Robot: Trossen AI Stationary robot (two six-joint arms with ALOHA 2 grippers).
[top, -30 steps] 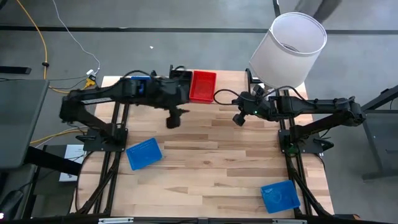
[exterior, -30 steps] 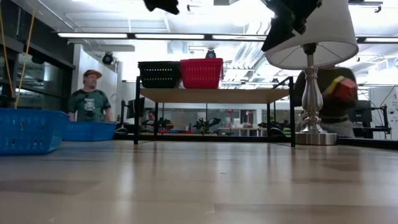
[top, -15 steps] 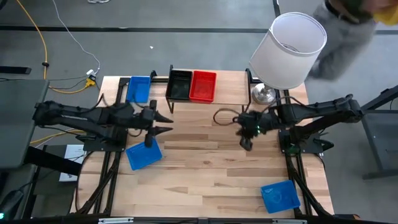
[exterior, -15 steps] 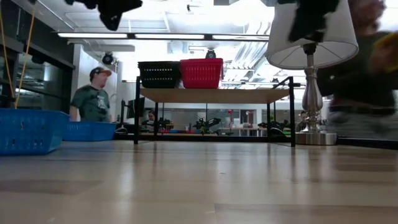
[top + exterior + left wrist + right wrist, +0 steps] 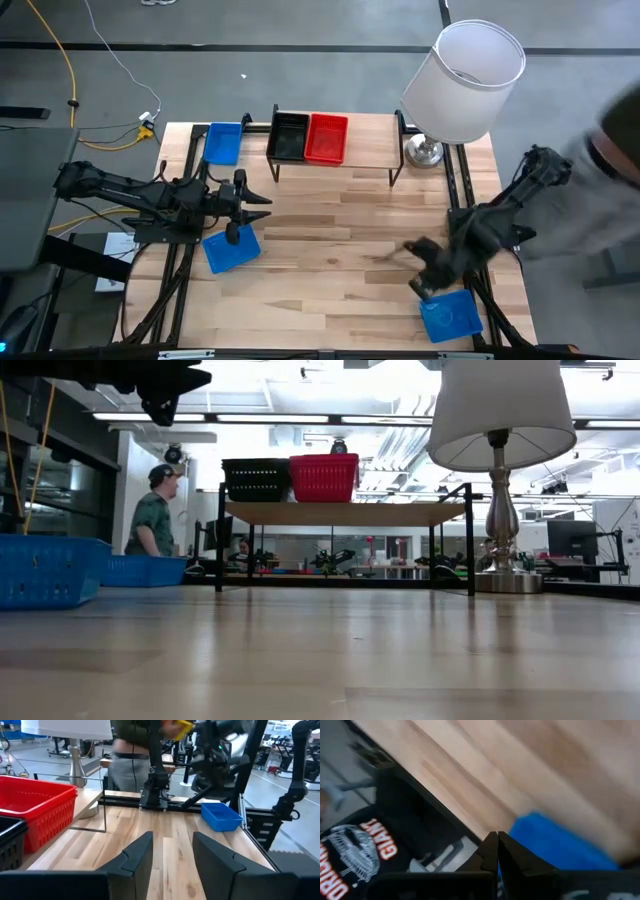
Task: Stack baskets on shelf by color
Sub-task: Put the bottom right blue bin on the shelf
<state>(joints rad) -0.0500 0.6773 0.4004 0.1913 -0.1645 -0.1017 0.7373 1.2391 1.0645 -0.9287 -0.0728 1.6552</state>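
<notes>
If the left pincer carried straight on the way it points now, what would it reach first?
Nothing close. The open left pincer points level across bare tabletop, above it; the red basket sits off to one side. The first obstacle in line looks like the right arm's base at the far edge, though depth is uncertain.

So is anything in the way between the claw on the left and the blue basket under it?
Nothing visible. The left gripper hangs open over bare wood, just beside the blue perforated plastic basket on the wooden table.
</notes>
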